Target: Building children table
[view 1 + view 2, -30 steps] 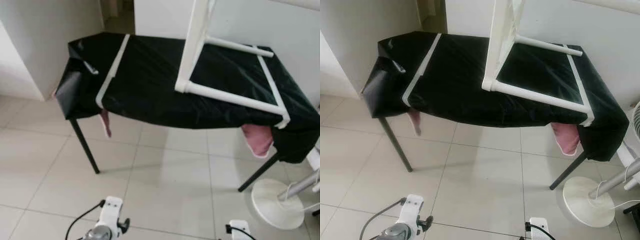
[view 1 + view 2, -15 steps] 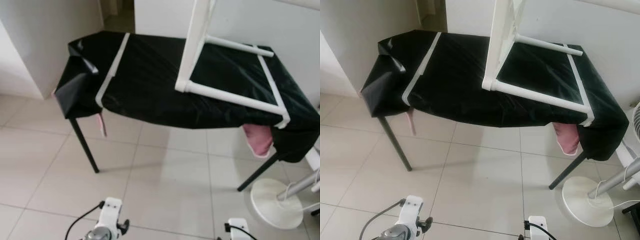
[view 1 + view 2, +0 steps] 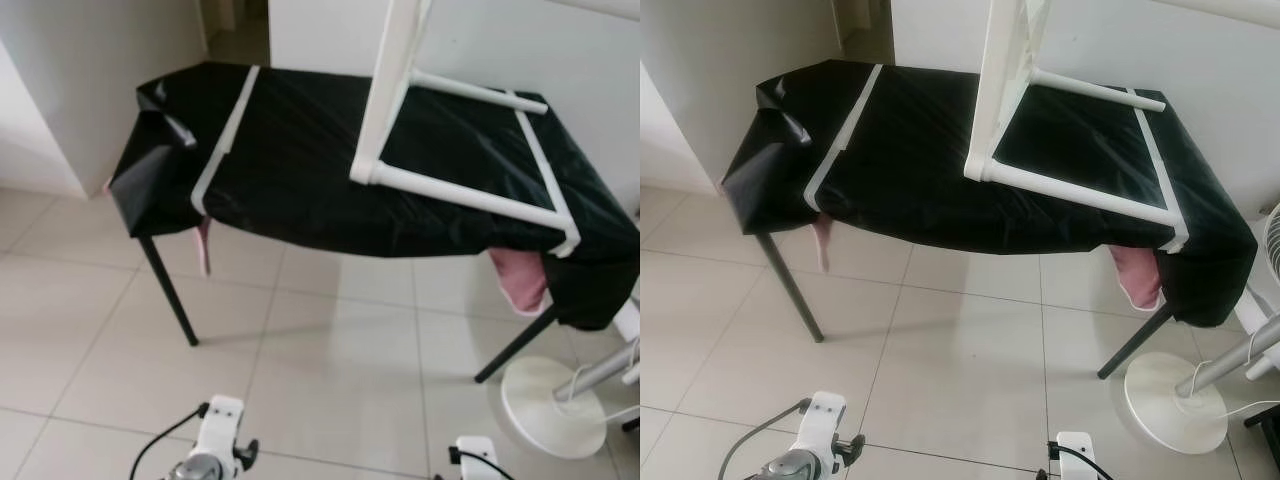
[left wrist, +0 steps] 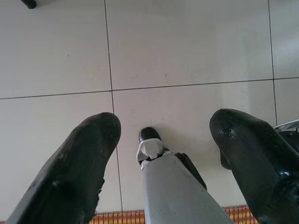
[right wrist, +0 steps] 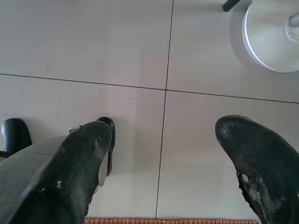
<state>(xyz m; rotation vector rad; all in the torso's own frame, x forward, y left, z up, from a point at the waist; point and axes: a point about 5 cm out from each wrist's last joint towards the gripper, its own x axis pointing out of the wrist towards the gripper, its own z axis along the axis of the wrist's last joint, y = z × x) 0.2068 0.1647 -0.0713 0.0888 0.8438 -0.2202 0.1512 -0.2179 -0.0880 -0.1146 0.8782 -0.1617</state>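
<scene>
Pale floor tiles are lying between the robot and the black-draped counter, where the white table frame is resting, one leg sticking up. Left hand and right hand are hanging wide open, empty. Risk: approaching carelessly, snagging the overhanging cover, toppling the frame.
</scene>
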